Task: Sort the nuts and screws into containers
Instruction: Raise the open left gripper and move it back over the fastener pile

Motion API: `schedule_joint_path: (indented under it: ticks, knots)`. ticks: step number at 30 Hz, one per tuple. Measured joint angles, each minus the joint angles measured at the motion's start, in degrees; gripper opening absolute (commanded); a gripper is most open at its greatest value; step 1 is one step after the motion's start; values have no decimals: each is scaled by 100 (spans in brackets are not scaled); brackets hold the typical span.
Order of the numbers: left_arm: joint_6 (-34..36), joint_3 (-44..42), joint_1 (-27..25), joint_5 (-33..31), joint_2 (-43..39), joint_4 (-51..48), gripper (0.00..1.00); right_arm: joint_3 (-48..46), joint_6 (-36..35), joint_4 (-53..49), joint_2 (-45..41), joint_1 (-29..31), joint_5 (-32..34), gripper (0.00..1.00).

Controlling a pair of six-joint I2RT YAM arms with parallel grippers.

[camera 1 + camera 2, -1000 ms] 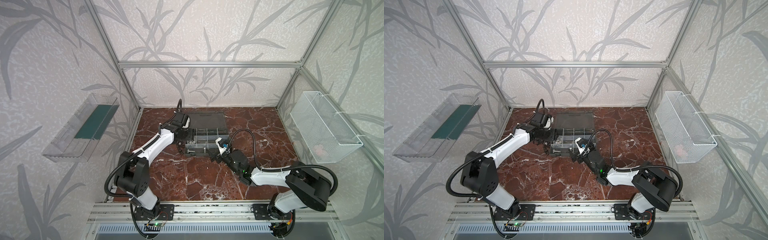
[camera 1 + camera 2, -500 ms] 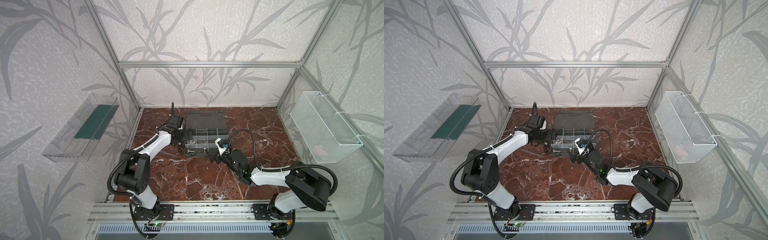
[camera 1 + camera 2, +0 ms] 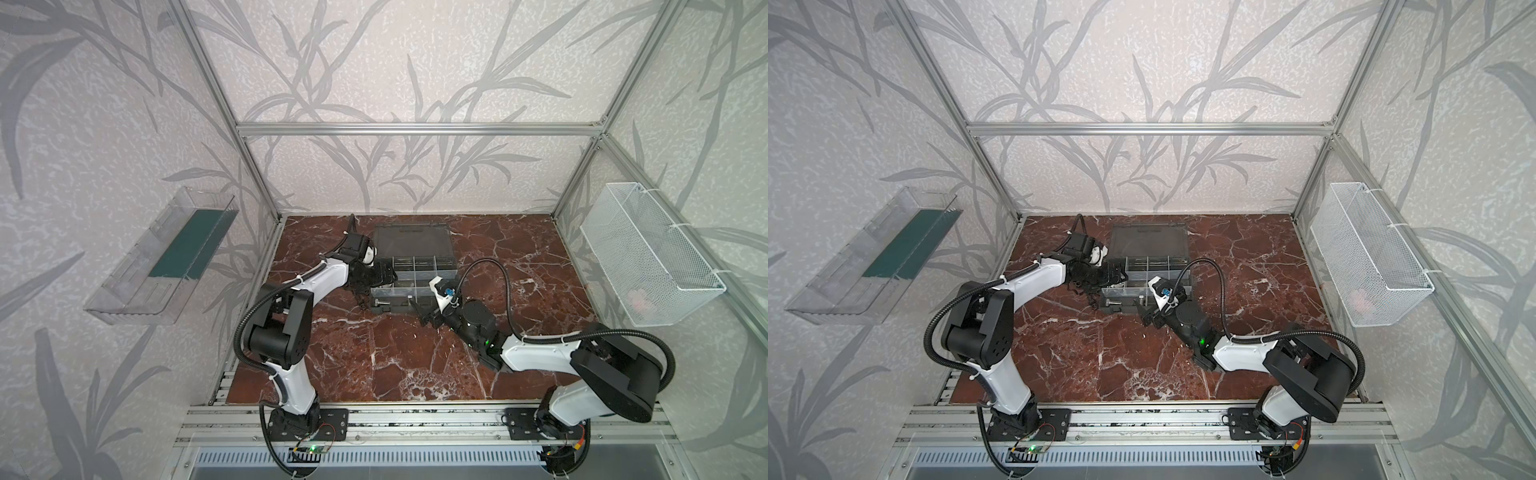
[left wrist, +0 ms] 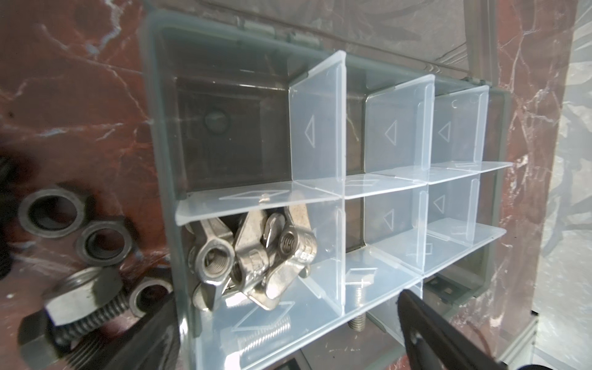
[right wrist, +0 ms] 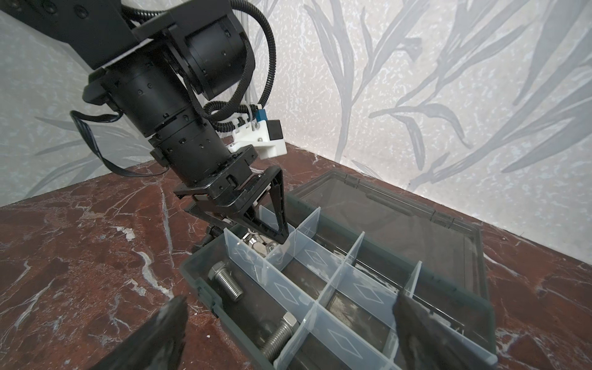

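The dark grey organizer case (image 3: pixel 452 286) lies open mid-table, its containers (image 4: pixel 224 134) split by translucent dividers. A heap of silver nuts (image 4: pixel 256 256) fills one left-end compartment. My left gripper (image 3: pixel 380 277) hangs open just above that heap, nothing between its fingers (image 5: pixel 278 211). Two silver screws (image 5: pixel 226 285) lie in the long near compartment. Black nuts (image 4: pixel 48 208) and a black screw (image 4: pixel 64 314) lie loose on the table beside the case's left wall. My right gripper (image 5: pixel 288 336) is open and empty, raised at the case's near side.
The case's flat lid (image 3: pixel 411 241) lies open behind it. A clear wall tray (image 3: pixel 162 257) hangs on the left wall and a white wire basket (image 3: pixel 648 257) on the right wall. The dark marble table (image 3: pixel 374 353) ends at an aluminium rail in front.
My left gripper's jaws have spread wide and its wrist has shifted a little over the case's left end. The right arm has not moved.
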Motion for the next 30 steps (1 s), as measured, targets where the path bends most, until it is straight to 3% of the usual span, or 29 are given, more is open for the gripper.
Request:
schedule_joint_path:
  ticks: [20,25,30]
  knots:
    - [-57,63,-297,686,212,245,99,13,13,-127,20,0,-105,99]
    - [50,173,-234,501,214,79,100,13,13,-129,20,0,-105,99]
    - [282,254,-94,-133,98,-282,100,15,15,-129,20,0,-105,99]
